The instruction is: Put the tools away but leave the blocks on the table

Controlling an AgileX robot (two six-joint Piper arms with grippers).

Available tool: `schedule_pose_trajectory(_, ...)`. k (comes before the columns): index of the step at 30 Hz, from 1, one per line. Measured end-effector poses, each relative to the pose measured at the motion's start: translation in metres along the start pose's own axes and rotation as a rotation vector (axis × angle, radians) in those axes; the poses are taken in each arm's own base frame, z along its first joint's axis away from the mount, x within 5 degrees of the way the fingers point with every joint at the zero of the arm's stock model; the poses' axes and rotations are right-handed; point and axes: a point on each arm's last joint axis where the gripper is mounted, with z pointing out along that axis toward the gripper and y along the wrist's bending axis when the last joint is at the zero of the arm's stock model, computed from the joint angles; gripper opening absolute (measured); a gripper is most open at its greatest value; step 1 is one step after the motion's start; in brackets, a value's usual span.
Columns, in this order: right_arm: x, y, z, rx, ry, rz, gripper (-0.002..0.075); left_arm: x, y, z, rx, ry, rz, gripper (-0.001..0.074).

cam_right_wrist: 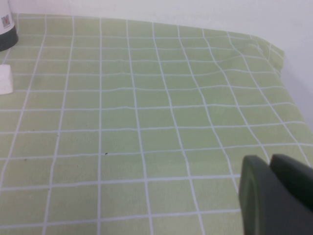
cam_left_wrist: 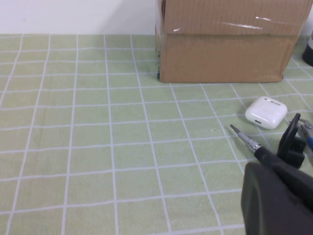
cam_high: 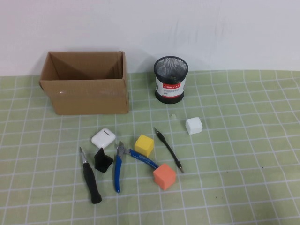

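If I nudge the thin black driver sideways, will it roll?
Probably: the driver looks slim and round, lying flat on the mat, clear of the orange cube. Likely light and stiff. Left gripper and right gripper are shut, away from it.

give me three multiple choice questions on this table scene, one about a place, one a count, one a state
1. Where does the orange block lie?
A. against one blue handle of the pliers
B. inside the cardboard box
C. on top of the white block

2. How many blocks are on the table?
A. one
B. three
C. five

3. What state is the screwdriver in?
A. standing in the mesh pen cup
B. lying flat on the table, untouched
C. held by the left gripper

Answers:
1. A, the orange block sits at the end of a pliers handle.
2. B, the yellow block, orange and white ones are out.
3. B, the left gripper and the right gripper are shut on nothing, each at its wrist view's edge, out of the high view.
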Motion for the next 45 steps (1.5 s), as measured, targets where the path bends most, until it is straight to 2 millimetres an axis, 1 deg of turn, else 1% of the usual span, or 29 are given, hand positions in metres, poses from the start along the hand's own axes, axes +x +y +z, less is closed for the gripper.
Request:
schedule_pose_trajectory(10, 0.0, 0.0, 0.0, 0.0, 0.0, 0.0, -0.0009, 0.0, 0.0, 0.0, 0.0, -0.002, -0.002, -0.0004)
schedule_pose_trajectory(16, 0.0, 0.0, 0.0, 0.0, 0.0, 0.0, -0.0009, -0.003, 0.0, 0.0, 0.002, -0.038, -0.046, -0.0004)
schedule_pose_trajectory(19, 0.0, 0.0, 0.0, 0.0, 0.0, 0.0, -0.0009, -0.008, -0.001, 0.0, 0.017, -0.09, -0.141, -0.0004)
schedule_pose_trajectory(23, 0.0, 0.0, 0.0, 0.0, 0.0, 0.0, -0.0009, -0.018, -0.002, -0.002, 0.061, -0.201, -0.379, -0.0004)
schedule_pose_trajectory(26, 0.0, 0.0, 0.0, 0.0, 0.0, 0.0, -0.0009, -0.024, -0.002, -0.003, 0.083, -0.267, -0.469, -0.0004)
schedule_pose_trajectory(28, 0.0, 0.0, 0.0, 0.0, 0.0, 0.0, -0.0009, -0.025, -0.002, -0.004, 0.094, -0.277, -0.527, -0.0004)
schedule_pose_trajectory(30, 0.0, 0.0, 0.0, 0.001, 0.0, -0.002, -0.0009, -0.022, -0.003, -0.003, 0.101, -0.215, -0.622, -0.0004)
schedule_pose_trajectory(32, 0.0, 0.0, 0.0, 0.001, 0.0, -0.002, -0.0009, -0.022, -0.004, -0.003, 0.095, -0.119, -0.706, -0.0004)
schedule_pose_trajectory(33, 0.0, 0.0, 0.0, 0.001, 0.0, -0.002, -0.0009, -0.026, -0.005, -0.003, 0.089, -0.067, -0.741, -0.0004)
schedule_pose_trajectory(35, 0.0, 0.0, 0.0, 0.001, 0.0, -0.002, -0.0009, -0.037, -0.006, -0.003, 0.069, 0.026, -0.747, -0.0004)
schedule_pose_trajectory(37, 0.0, 0.0, 0.0, 0.001, 0.0, -0.002, -0.0009, -0.054, -0.008, -0.004, 0.054, 0.12, -0.701, -0.0004)
schedule_pose_trajectory(40, 0.0, 0.0, 0.0, 0.001, 0.0, -0.002, -0.0009, -0.077, -0.01, 0.002, 0.032, 0.292, -0.599, -0.0004)
schedule_pose_trajectory(42, 0.0, 0.0, 0.0, 0.001, 0.0, -0.002, -0.0009, -0.09, -0.011, 0.011, 0.023, 0.432, -0.523, -0.0004)
schedule_pose_trajectory(45, 0.0, 0.0, 0.0, 0.001, 0.0, -0.002, -0.0009, -0.105, -0.013, 0.033, 0.014, 0.627, -0.431, -0.0004)
